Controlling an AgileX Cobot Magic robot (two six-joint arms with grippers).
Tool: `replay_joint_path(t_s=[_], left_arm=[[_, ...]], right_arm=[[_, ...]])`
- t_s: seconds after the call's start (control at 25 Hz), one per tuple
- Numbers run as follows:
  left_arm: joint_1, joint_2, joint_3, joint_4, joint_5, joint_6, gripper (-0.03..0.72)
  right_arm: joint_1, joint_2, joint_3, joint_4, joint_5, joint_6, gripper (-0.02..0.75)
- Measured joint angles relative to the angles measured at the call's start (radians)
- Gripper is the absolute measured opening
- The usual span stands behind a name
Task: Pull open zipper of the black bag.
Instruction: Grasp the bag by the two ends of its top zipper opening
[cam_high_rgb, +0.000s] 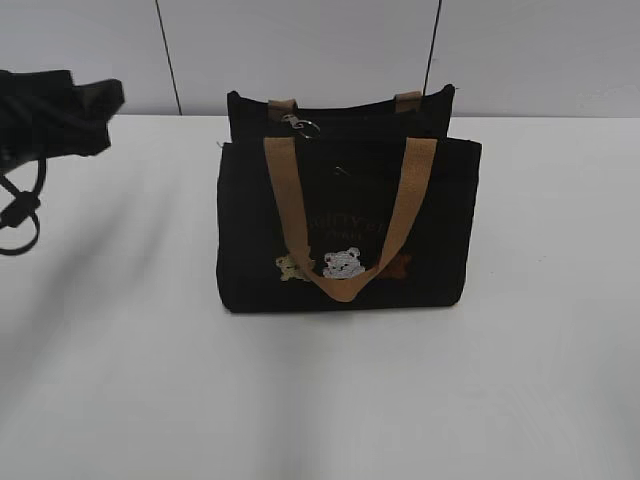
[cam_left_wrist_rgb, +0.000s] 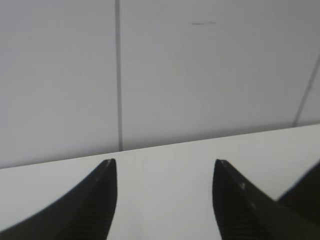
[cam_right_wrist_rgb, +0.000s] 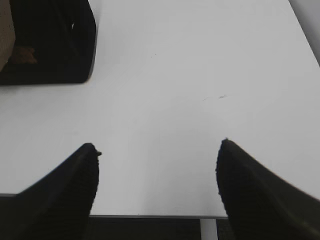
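My left gripper (cam_left_wrist_rgb: 165, 167) hung wide apart over bare white table (cam_left_wrist_rgb: 165, 200), holding nothing; my right gripper (cam_right_wrist_rgb: 159, 150) likewise gaped, empty. Grey panelled wall (cam_left_wrist_rgb: 200, 75) stood behind. One black bag (cam_high_rgb: 345, 215) of soft fabric stood upright mid-table, two tan webbing handles (cam_high_rgb: 345, 285), silver-ringed zipper (cam_high_rgb: 300, 125) along its top.

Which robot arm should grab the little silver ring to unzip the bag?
Probably the left. The silver metal ring pull sits toward the left end of the small black fabric bag's top, and the left gripper, open and empty, is up on that side. The right gripper shows only the bag's corner.
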Motion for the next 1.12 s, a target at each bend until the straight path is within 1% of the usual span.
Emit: replay_joint_path(t_s=[0.12, 0.2, 0.28, 0.4, 0.6, 0.92, 1.04, 1.12], left_arm=[[0.0, 0.067, -0.004, 0.224, -0.088, -0.109, 0.453], [-0.002, 0.103, -0.009, 0.323, -0.116, -0.134, 0.453], [-0.003, 0.129, -0.009, 0.382, -0.131, -0.145, 0.453], [-0.003, 0.149, -0.009, 0.404, -0.142, -0.151, 0.453], [-0.003, 0.151, -0.011, 0.407, -0.16, -0.151, 0.452], [-0.003, 0.232, -0.082, 0.414, -0.15, -0.151, 0.452], [0.012, 0.258, -0.112, 0.423, -0.137, -0.151, 0.448], [0.032, 0.276, -0.139, 0.441, -0.133, -0.158, 0.428]], right_arm=[[0.0, 0.0, 0.0, 0.0, 0.0, 0.0, 0.557], [0.0, 0.0, 0.0, 0.0, 0.0, 0.0, 0.557], [0.0, 0.0, 0.0, 0.0, 0.0, 0.0, 0.557], [0.0, 0.0, 0.0, 0.0, 0.0, 0.0, 0.557], [0.0, 0.0, 0.0, 0.0, -0.001, 0.0, 0.557], [0.0, 0.0, 0.0, 0.0, -0.001, 0.0, 0.557], [0.0, 0.0, 0.0, 0.0, -0.001, 0.0, 0.557], [0.0, 0.0, 0.0, 0.0, -0.001, 0.0, 0.557]])
